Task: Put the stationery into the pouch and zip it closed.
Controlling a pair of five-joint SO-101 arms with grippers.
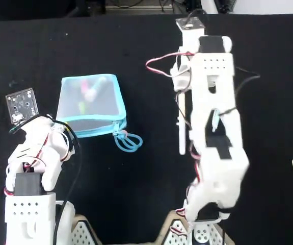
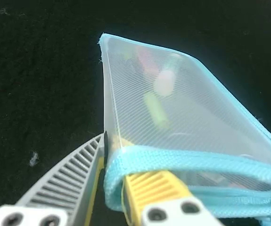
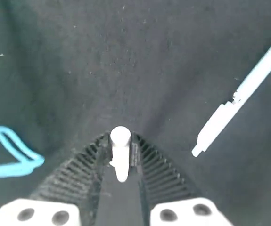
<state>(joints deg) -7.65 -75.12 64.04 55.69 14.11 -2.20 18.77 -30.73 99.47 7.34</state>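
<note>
Right wrist view shows our right gripper (image 3: pixel 119 141) squeezing a white pen (image 3: pixel 120 162) tight. The other pen (image 3: pixel 239 92) lies on the table (image 3: pixel 126 56) close by. Our left gripper (image 2: pixel 114 162) pinches the pouch (image 1: pixel 90 104) by 1 corner. We should hold that corner firm and slide the pen in slowly so it does not snag

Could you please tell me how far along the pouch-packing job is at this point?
Done: several coloured items lie inside the light blue mesh pouch. In hand: the left gripper pinches the pouch's corner, and the right gripper holds a slim white stick. Left: that stick, the white pen on the black table, and the zip, which looks open.
</note>
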